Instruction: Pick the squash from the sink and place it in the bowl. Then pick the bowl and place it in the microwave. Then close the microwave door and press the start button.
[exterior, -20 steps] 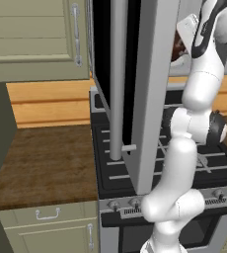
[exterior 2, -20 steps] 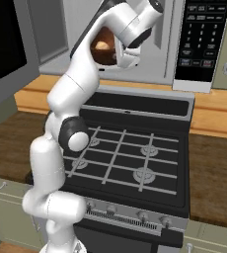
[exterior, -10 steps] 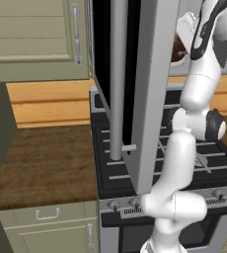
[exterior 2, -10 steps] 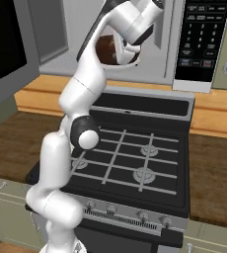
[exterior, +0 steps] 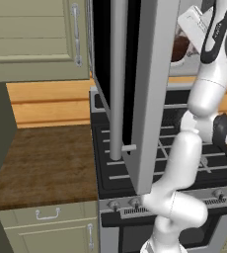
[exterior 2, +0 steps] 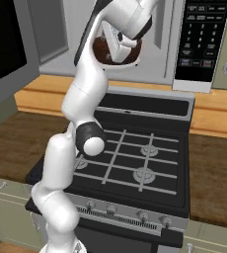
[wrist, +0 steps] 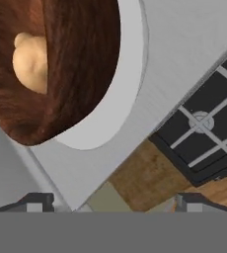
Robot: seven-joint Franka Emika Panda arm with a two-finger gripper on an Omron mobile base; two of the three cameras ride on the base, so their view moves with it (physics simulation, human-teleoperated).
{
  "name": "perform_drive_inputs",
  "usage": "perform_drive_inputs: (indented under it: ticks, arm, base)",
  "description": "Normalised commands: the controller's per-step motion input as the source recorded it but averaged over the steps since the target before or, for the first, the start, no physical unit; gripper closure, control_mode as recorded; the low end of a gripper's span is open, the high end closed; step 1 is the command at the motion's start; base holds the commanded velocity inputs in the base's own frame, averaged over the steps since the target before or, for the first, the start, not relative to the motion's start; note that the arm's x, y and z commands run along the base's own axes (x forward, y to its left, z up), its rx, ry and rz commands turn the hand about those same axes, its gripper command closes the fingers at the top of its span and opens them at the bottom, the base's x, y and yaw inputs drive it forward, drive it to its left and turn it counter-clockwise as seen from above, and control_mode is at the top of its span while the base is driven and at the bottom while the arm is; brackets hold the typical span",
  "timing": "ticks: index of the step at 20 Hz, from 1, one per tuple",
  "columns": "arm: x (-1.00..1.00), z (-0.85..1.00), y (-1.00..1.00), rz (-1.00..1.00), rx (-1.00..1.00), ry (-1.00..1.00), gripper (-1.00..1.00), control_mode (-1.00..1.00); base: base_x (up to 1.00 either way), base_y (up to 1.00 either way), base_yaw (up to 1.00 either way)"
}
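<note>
Bowl (wrist: 61, 74) now sitting on pale turntable inside microwave (exterior 2: 184, 44), squash (wrist: 30, 62) resting in it. Gripper (wrist: 113, 202) backing off: fingertips (wrist: 34, 201) spread, nothing between them, bowl apart from them. Arm shifting outward compared with half second ago, hand pulling clear of opening. Placement looking done. Microwave door (exterior: 135, 74) hanging wide open over stove (exterior 2: 130, 163). Next job, by my reading: swinging door shut, then start button on dark panel (exterior 2: 202, 39).

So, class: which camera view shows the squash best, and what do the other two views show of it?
The hand view: the pale squash lies in plain sight inside the reddish-brown bowl. In the left base view the bowl peeks out beside the microwave door; in the right base view it sits behind the arm. Neither lets the squash be made out.
</note>
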Motion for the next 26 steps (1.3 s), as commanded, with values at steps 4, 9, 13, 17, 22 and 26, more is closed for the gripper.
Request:
perform_drive_inputs:
  ticks: [4, 9, 13, 17, 22, 26]
  arm:
    - [-1.0, -0.64, 0.31, 0.0, 0.0, -0.15, -1.0, -1.0]
    - [-0.99, -0.88, 0.32, 0.0, 0.0, -0.16, -1.0, -1.0]
    - [-0.99, -0.85, 0.33, 0.0, 0.0, -0.19, -1.0, -1.0]
    - [-0.91, -0.96, 0.35, 0.0, -0.03, -0.18, -1.0, -1.0]
    - [-0.92, -0.98, 0.35, 0.0, -0.05, -0.22, -1.0, -1.0]
    - [-0.98, -0.78, 0.33, 0.0, -0.06, -0.25, -1.0, -1.0]
  base:
    - [0.0, 0.0, 0.0]
    - [0.0, 0.0, 0.0]
    - [0.0, 0.0, 0.0]
    - [0.0, 0.0, 0.0]
    - [0.0, 0.0, 0.0]
    - [0.0, 0.0, 0.0]
